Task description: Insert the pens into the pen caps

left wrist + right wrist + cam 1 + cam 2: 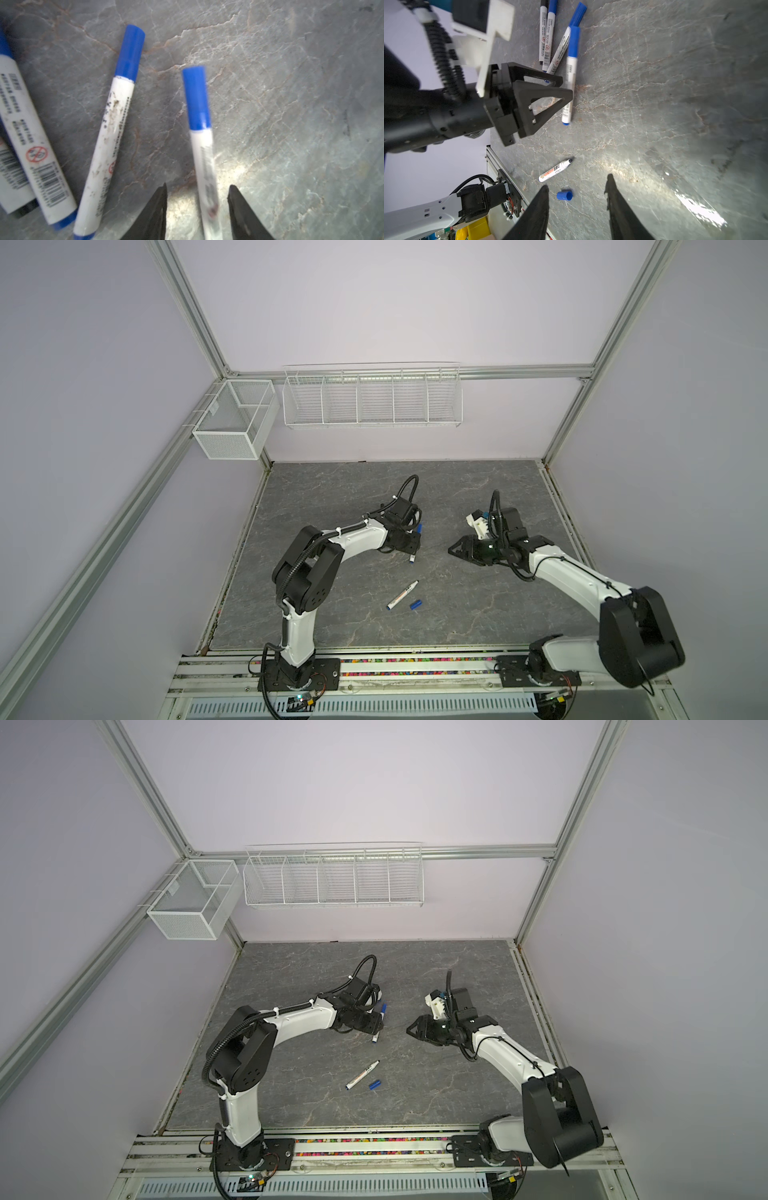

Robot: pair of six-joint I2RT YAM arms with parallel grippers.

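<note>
Left wrist view looks down on the left gripper [198, 185], its two black fingertips spread with a blue-capped pen [204, 153] between them. A gap shows on each side of the barrel, so nothing is pinched. That pen is blurred, and I cannot tell whether it lies flat on the grey stone-patterned table [291, 104]. Close beside it lie three more capped pens [116, 133]: two with blue caps and one with a black end, mostly out of frame.

In both top views this cluster sits under the left arm's wrist, near the table's middle, with only a blue cap and a barrel end peeking out.

Nearer the front edge lies the uncapped pen [402, 595], its tip pointing far and right. The loose blue cap [415, 605] rests on its side just right of that pen, not touching it.

The right gripper [577, 180] hangs right of centre, pointed left toward the other arm. Its fingers are spread wide with nothing between them. In the right wrist view, the loose cap lies on the table near one fingertip.
</note>
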